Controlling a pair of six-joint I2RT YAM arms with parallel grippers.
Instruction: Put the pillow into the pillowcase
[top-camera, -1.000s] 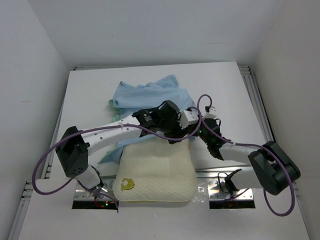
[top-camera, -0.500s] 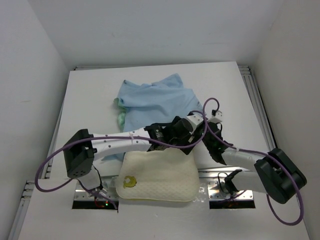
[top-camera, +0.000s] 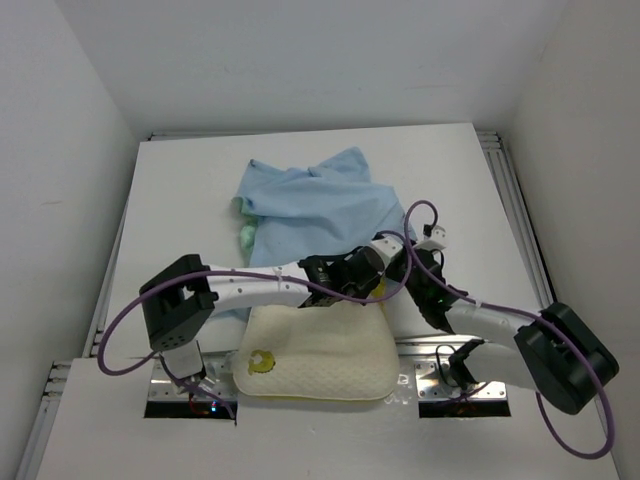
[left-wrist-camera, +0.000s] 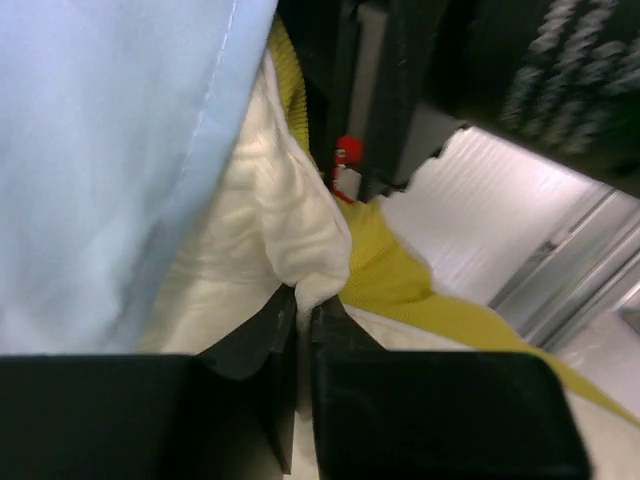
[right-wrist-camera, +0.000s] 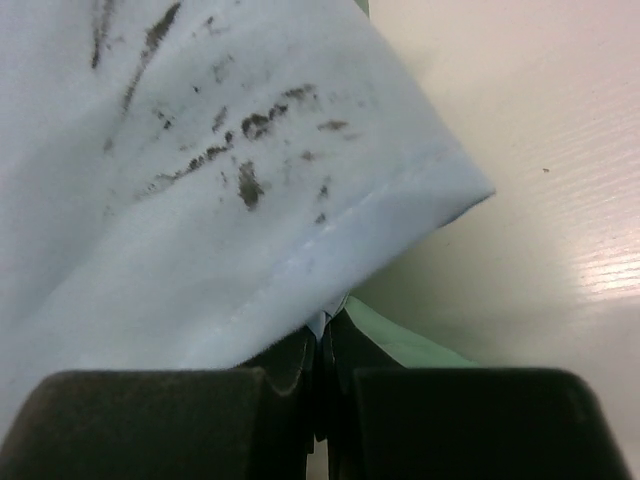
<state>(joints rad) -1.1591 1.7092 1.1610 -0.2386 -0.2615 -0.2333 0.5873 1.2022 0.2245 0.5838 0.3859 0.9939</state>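
Observation:
The cream pillow (top-camera: 315, 350) lies at the near edge of the table between the arm bases, with its yellow-green mark (top-camera: 258, 362) at the near left. The light-blue pillowcase (top-camera: 315, 205) lies rumpled behind it, and a sea-green strip (top-camera: 244, 235) shows at its left. My left gripper (top-camera: 372, 287) is at the pillow's far right corner. In the left wrist view this gripper (left-wrist-camera: 305, 305) is shut on a fold of the pillow (left-wrist-camera: 270, 230) beside the yellow seam (left-wrist-camera: 400, 285). My right gripper (right-wrist-camera: 325, 330) is shut on the pillowcase's hem (right-wrist-camera: 200, 180). The green face (right-wrist-camera: 410, 345) shows below it.
White walls enclose the table (top-camera: 460, 180) on three sides. Metal rails run along its right edge (top-camera: 520, 230) and left edge (top-camera: 108, 290). Both arms' purple cables (top-camera: 420, 215) loop over the middle, where the two wrists crowd together.
My left arm swung toward the near right, to the pillow's far right corner, and its jaws closed on the pillow fabric. The right gripper kept the pillowcase, which is still rumpled.

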